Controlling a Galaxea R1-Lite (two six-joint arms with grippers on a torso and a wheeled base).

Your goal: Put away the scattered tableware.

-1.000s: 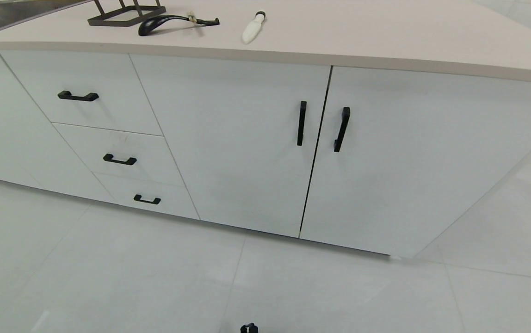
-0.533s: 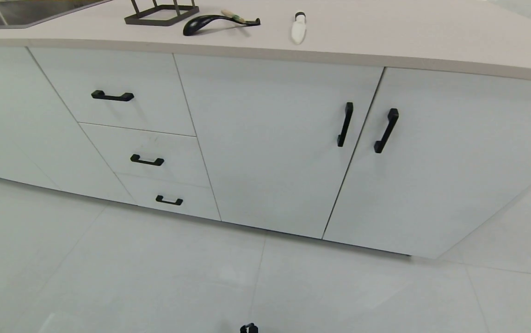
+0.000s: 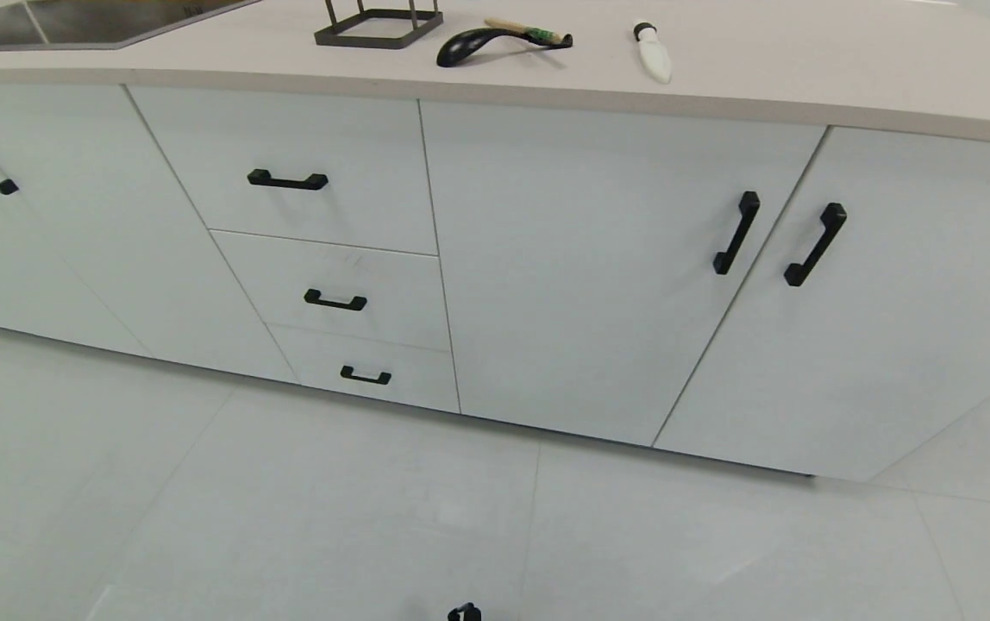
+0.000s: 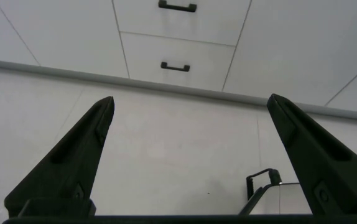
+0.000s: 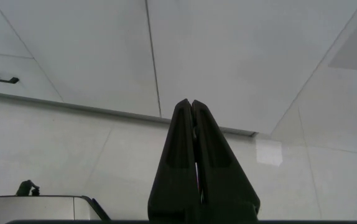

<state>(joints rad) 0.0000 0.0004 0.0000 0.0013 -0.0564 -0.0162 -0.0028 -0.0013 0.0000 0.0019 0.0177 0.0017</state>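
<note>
On the pale countertop lie a black ladle-like spoon with a wooden-handled utensil across its handle, and a white knife-like utensil with a black end. A dark wire rack stands beside them. My left gripper hangs low over the floor with its fingers wide apart, facing the lower drawers. My right gripper is shut with nothing in it, low before the cabinet doors.
White cabinets run under the counter: three drawers with black handles and double doors with vertical black handles. A steel sink sits at the counter's far left. Grey tiled floor stretches in front.
The whole head view has shifted: the counter, cabinets and utensils now sit farther right in the picture, so the camera has turned or moved left. Nothing on the counter has moved.
</note>
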